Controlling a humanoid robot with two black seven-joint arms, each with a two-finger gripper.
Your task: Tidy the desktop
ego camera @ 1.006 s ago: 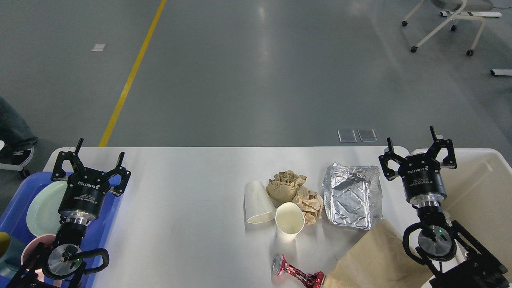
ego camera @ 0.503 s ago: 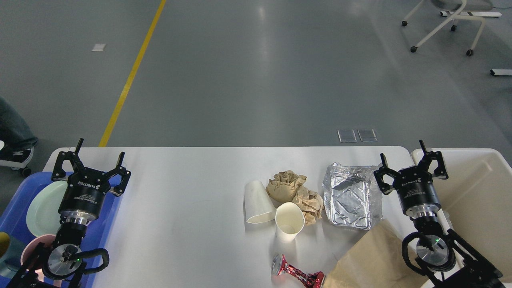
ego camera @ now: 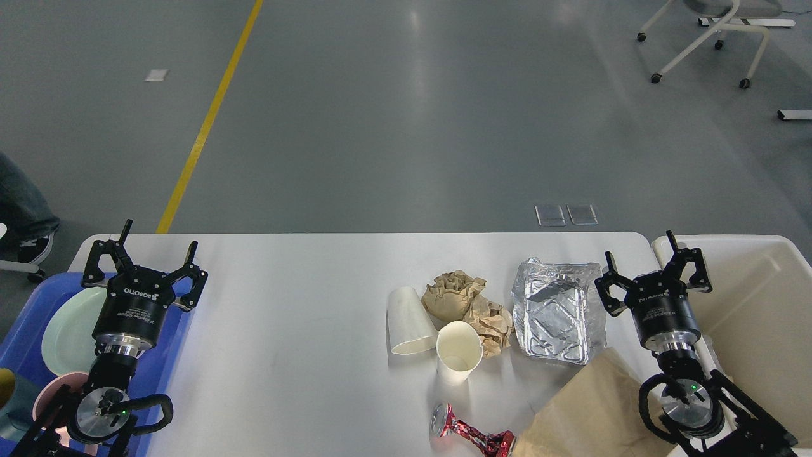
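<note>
Right arm draws back from the bin toward the litter; left arm waits over the tray.

Over the last second the right gripper [ego camera: 651, 270] has dropped from above the cream bin [ego camera: 761, 304] to just right of the foil tray [ego camera: 558, 311], fingers spread and empty, which suggests the next pickup is starting. The left gripper [ego camera: 144, 257] has not moved, likewise released, above the blue tray [ego camera: 25, 330]. The desktop [ego camera: 285, 330] fills the near middle, with paper cups [ego camera: 457, 358], crumpled brown paper [ego camera: 469, 304], a crushed red can [ego camera: 472, 435] and a brown bag [ego camera: 590, 412] on its right half. Each gripper's body reads "ROBOTIQ"; the smaller print is illegible.
</note>
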